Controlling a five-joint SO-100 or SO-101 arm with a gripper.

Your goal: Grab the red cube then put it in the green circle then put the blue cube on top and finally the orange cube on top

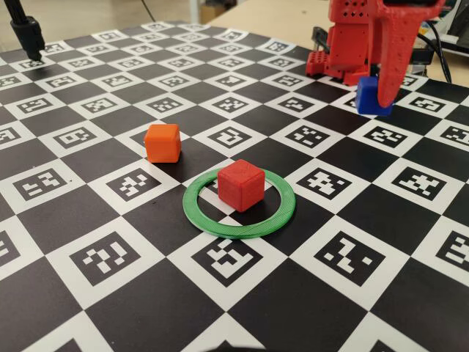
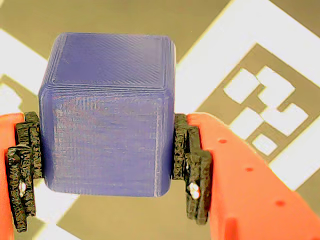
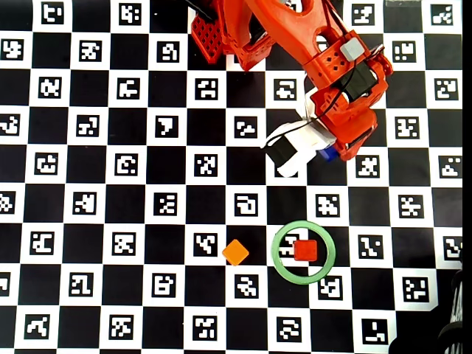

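A checkerboard bench (image 1: 88, 213) printed with black-and-white marker squares carries the scene, with the red arm (image 3: 295, 37) reaching over its far side. The hand (image 2: 107, 170) is clamped on the blue cube (image 2: 107, 115): in the wrist view its black pads (image 2: 189, 165) press against the cube's two opposite sides. In the fixed view the blue cube (image 1: 372, 97) sits low between the fingers, at or just above the bench; whether it touches the surface cannot be told. In the overhead view only a sliver of the cube (image 3: 330, 153) shows under the wrist. Well apart from the hand, toward the near side of the bench in the fixed view, the green circle (image 1: 239, 220) lies flat with the red cube (image 1: 240, 184) resting upright inside it. The orange cube (image 1: 163, 142) stands just outside the circle, farther still from the hand.
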